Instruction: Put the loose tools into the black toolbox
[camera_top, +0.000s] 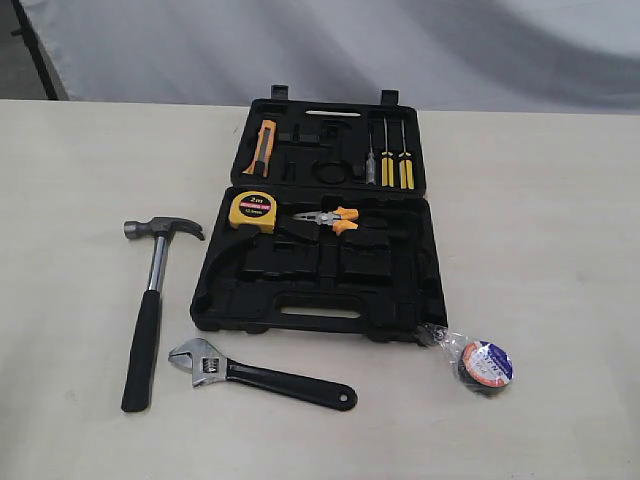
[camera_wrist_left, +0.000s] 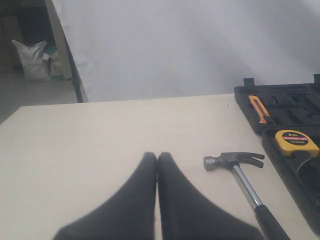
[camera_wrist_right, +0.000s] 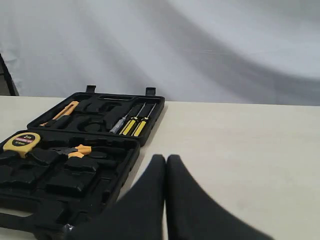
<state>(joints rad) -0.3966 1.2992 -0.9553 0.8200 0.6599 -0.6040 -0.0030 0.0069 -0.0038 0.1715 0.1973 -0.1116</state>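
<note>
The black toolbox (camera_top: 400, 300) lies open in two flat halves mid-table. Left of it rests the claw hammer (camera_top: 150, 300), steel head away, black handle toward the near edge. The adjustable wrench (camera_top: 260, 375) lies in front of the toolbox's left corner. The black tape roll (camera_top: 484, 366) in clear wrapper sits off the front right corner. Neither gripper shows in the exterior view. My left gripper (camera_wrist_left: 157, 157) is shut and empty, with the hammer (camera_wrist_left: 240, 175) beside it. My right gripper (camera_wrist_right: 166, 160) is shut and empty beside the toolbox (camera_wrist_right: 127, 160).
In the toolbox are a yellow tape measure (camera_top: 251, 211), orange-handled pliers (camera_top: 330, 219), an orange utility knife (camera_top: 262, 146) and yellow-handled screwdrivers (camera_top: 396, 165). The pale table (camera_top: 560, 230) ends at a grey backdrop behind. A sack (camera_wrist_left: 30, 60) stands on the floor beyond the table's left.
</note>
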